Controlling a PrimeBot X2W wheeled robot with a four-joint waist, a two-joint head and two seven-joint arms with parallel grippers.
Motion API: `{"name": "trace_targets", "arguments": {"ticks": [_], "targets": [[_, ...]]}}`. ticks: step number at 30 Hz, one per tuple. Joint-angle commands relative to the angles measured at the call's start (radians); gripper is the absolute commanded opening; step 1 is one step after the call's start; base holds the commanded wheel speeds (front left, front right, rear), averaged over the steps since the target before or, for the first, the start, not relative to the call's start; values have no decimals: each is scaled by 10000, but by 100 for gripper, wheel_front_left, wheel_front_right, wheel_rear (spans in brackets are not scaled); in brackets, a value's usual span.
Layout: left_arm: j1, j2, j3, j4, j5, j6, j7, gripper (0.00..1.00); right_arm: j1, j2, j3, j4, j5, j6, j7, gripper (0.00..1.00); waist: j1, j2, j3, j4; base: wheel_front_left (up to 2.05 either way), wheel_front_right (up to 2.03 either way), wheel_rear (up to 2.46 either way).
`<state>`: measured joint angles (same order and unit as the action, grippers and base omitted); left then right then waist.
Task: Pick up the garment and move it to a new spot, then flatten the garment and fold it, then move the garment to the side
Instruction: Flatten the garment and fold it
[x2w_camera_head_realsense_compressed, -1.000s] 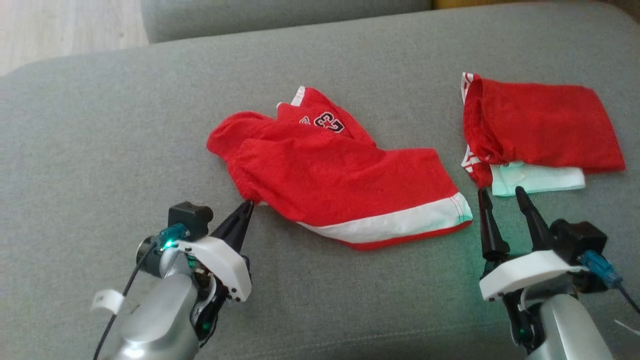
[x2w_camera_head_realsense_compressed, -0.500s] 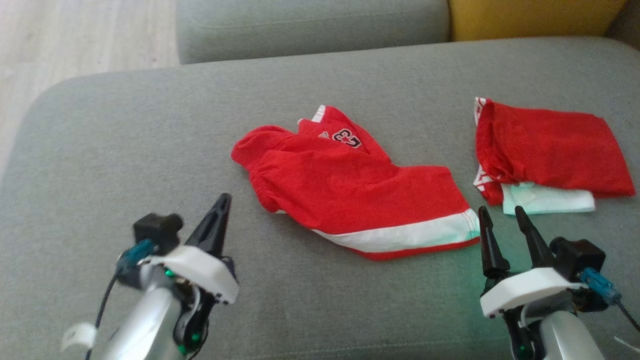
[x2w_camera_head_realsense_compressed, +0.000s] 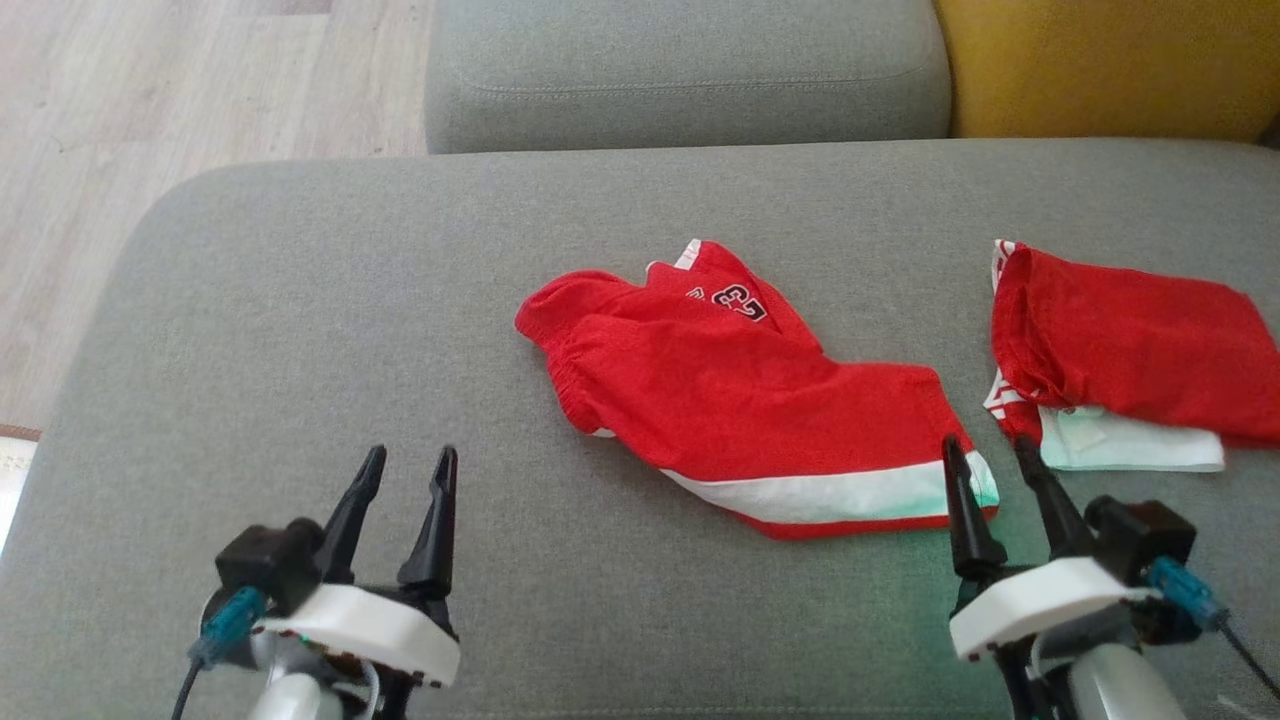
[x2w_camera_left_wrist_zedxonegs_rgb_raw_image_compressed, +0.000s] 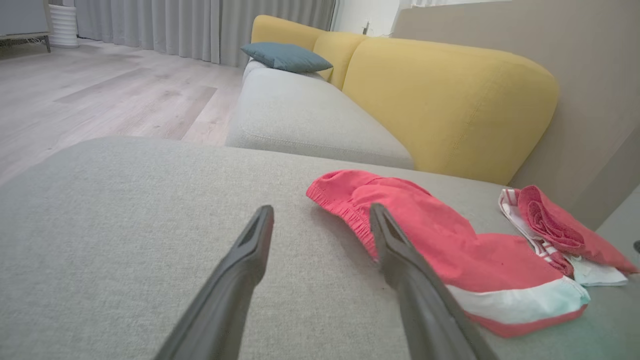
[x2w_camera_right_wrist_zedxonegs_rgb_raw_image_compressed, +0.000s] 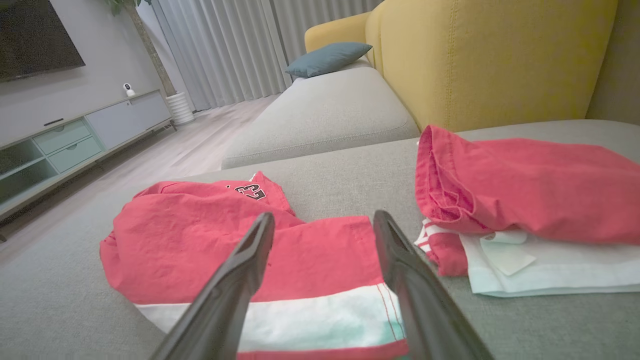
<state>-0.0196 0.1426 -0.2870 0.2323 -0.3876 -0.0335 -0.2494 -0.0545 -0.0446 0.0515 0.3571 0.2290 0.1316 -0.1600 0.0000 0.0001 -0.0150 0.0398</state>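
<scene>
Red shorts (x2w_camera_head_realsense_compressed: 750, 400) with a white hem band and a black number lie loosely folded on the grey sofa seat (x2w_camera_head_realsense_compressed: 300, 320). My left gripper (x2w_camera_head_realsense_compressed: 410, 470) stands open near the front left, well apart from the shorts' waistband. My right gripper (x2w_camera_head_realsense_compressed: 985, 455) is open at the front right, its tips just at the hem corner. The left wrist view has the shorts (x2w_camera_left_wrist_zedxonegs_rgb_raw_image_compressed: 450, 255) to the right of its open fingers (x2w_camera_left_wrist_zedxonegs_rgb_raw_image_compressed: 245, 250). In the right wrist view the shorts (x2w_camera_right_wrist_zedxonegs_rgb_raw_image_compressed: 225, 240) lie under and ahead of the spread fingers (x2w_camera_right_wrist_zedxonegs_rgb_raw_image_compressed: 395, 260).
A second red garment (x2w_camera_head_realsense_compressed: 1130, 340) rests folded on a white one (x2w_camera_head_realsense_compressed: 1130, 450) at the right. Behind the seat are a grey cushion (x2w_camera_head_realsense_compressed: 680, 70) and a yellow backrest (x2w_camera_head_realsense_compressed: 1110, 60). Wooden floor (x2w_camera_head_realsense_compressed: 150, 120) lies beyond the seat's left edge.
My left gripper has let go of the shorts' waistband, pulled back toward the front left and opened. The head camera has tilted, shifting the whole picture down and right.
</scene>
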Motion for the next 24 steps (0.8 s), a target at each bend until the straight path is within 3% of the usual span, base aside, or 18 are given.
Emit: {"name": "trace_targets", "arguments": {"ticks": [1, 13, 24], "targets": [[-326, -61, 511, -425, 177, -102, -123, 100, -140, -56, 266, -351, 92, -9, -188, 100, 0, -1, 1, -17, 0, 0, 0], [-305, -500, 924, -193, 819, -597, -123, 100, -198, -56, 382, -419, 114, -9, -181, 100, 0, -1, 205, -192, 0, 0, 0], [-2266, -445, -554, 2351, 713, -939, 817, 100, -752, -56, 407, -693, -52, -9, -138, 100, 0, -1, 1562, -768, 0, 0, 0]]}}
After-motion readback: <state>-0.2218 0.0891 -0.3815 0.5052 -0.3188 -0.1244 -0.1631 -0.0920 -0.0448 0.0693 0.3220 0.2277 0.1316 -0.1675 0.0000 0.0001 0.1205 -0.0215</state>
